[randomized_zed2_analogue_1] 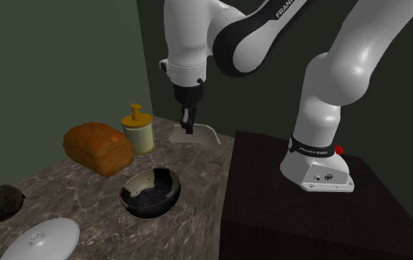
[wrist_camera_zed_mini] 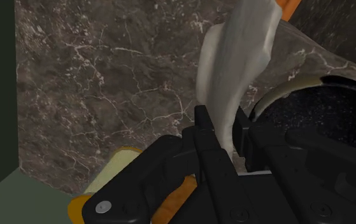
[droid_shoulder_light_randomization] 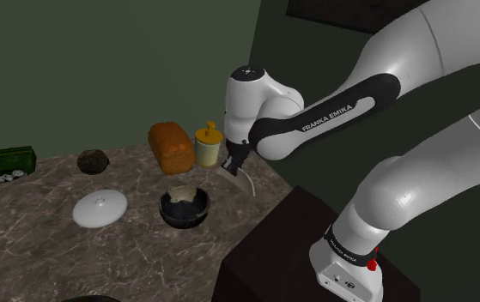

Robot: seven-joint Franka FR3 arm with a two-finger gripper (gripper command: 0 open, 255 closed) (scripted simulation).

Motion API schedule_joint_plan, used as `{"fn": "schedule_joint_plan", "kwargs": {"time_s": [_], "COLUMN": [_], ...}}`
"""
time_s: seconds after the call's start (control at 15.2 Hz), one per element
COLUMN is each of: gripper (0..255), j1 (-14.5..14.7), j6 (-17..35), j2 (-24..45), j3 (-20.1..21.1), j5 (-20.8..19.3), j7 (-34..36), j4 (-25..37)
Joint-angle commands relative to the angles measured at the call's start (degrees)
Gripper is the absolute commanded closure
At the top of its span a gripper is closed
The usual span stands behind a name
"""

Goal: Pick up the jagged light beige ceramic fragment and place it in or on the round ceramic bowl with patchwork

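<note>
Marble counter (droid_shoulder_light_randomization: 23, 232), tool (wrist_camera_zed_mini: 223, 119) clasping beige fragment (wrist_camera_zed_mini: 234, 70), bowl (randomized_zed2_analogue_1: 159, 204), loaf (randomized_zed2_analogue_1: 97, 148), jar (randomized_zed2_analogue_1: 137, 131) nearby.

White, rounded arm (droid_shoulder_light_randomization: 410, 47) with black joints (droid_shoulder_light_randomization: 285, 141), FRANKA EMIKA lettering (droid_shoulder_light_randomization: 331, 116), red button (droid_shoulder_light_randomization: 372, 264), screw-studded black pincer (wrist_camera_zed_mini: 220, 121).

"FRANKA EMIKA" on the arm (droid_shoulder_light_randomization: 332, 116)

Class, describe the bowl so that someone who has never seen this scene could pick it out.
On the dark marbled counter, look near the edge by the robot's stand, in front of the brown bread loaf. The bowl sits beside a white domed lid; alone among its neighbours it is black and hollow, with a pale patch at its rim.
</note>
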Motion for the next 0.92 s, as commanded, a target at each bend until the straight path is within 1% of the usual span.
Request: {"fn": "schedule_joint_plan", "kwargs": {"time_s": [0.0,0.26,0.4,0.53,0.66,0.86], "gripper": [255,255,255,255,255,255], "j1": [-0.60,-2.02,-2.25,-2.00,-1.11,-0.83], "j6": [-1.04,-3.61,-5.39,-7.50,-9.91,-8.23], "j2": [3.50,12.03,16.52,21.15,25.90,27.68], "j3": [2.01,6.08,7.67,8.87,9.58,9.22], "j5": [-1.14,-5.39,-8.04,-10.88,-13.75,-15.62], "j7": [2.60,8.78,11.97,15.08,17.99,19.68], "j4": [3.91,12.96,17.76,22.77,28.03,27.38]}}
